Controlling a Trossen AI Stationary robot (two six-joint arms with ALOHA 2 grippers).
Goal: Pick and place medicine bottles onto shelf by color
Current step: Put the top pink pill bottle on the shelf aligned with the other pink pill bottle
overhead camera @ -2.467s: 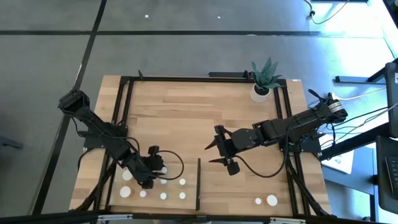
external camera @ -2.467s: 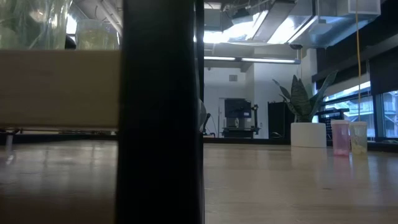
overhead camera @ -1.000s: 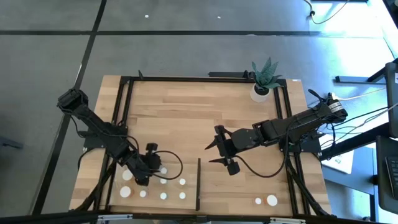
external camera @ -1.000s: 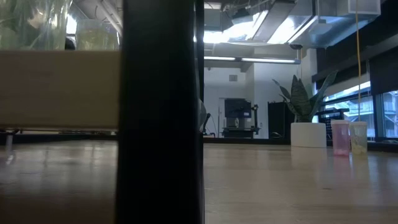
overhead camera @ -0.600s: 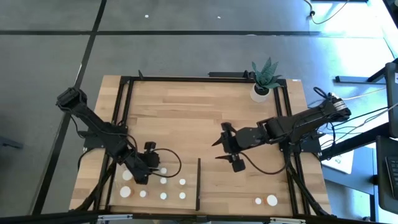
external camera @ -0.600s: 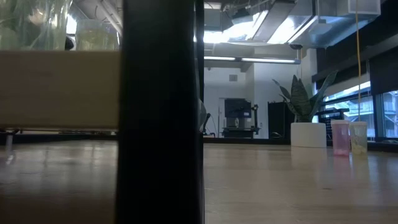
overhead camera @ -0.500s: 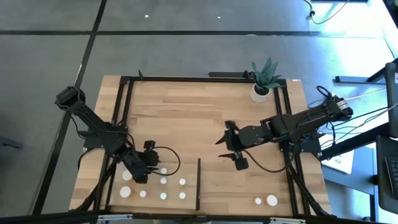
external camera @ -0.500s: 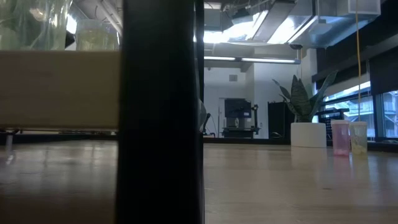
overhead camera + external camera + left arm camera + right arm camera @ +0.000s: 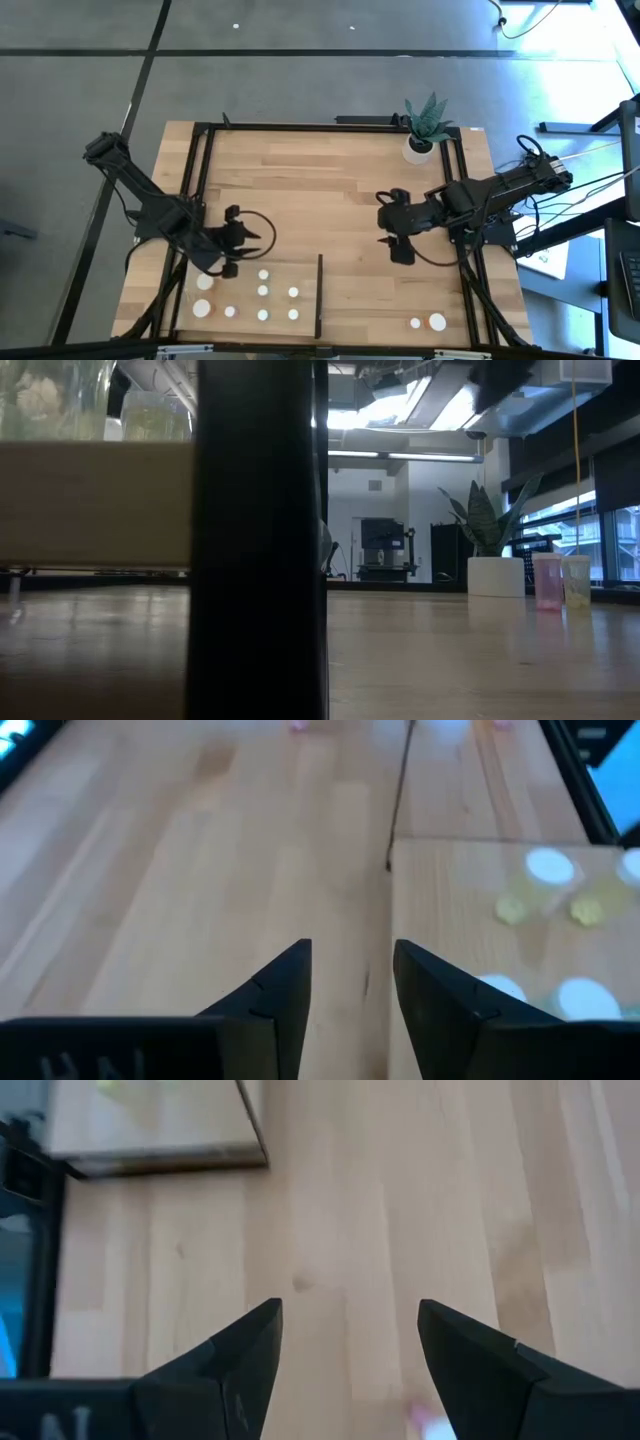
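Observation:
Several medicine bottles with white caps [image 9: 263, 290] stand on the pale wooden shelf [image 9: 240, 300] at the table's near left; its black upright strip [image 9: 319, 295] runs along its right edge. Some show in the left wrist view [image 9: 550, 868] with yellowish bodies. Two more bottles [image 9: 427, 322] stand on the table at the near right; in the low view one is pink [image 9: 547, 580] and one pale green [image 9: 576, 580]. My left gripper [image 9: 255, 238] [image 9: 350, 948] is open and empty just beyond the shelf's far edge. My right gripper [image 9: 384, 225] [image 9: 350, 1306] is open and empty over bare table right of centre.
A white pot with a spiky green plant [image 9: 424, 135] stands at the far right corner. Black rails [image 9: 200, 190] frame the tabletop. In the low view the shelf's black strip [image 9: 255, 540] blocks a band just left of centre. Bare wood lies between the two grippers.
My left gripper has drawn back from over the shelf's bottles toward the table's far edge and turned to point right; a white-capped bottle now shows where it was. My right gripper has moved toward the table's right edge, staying open.

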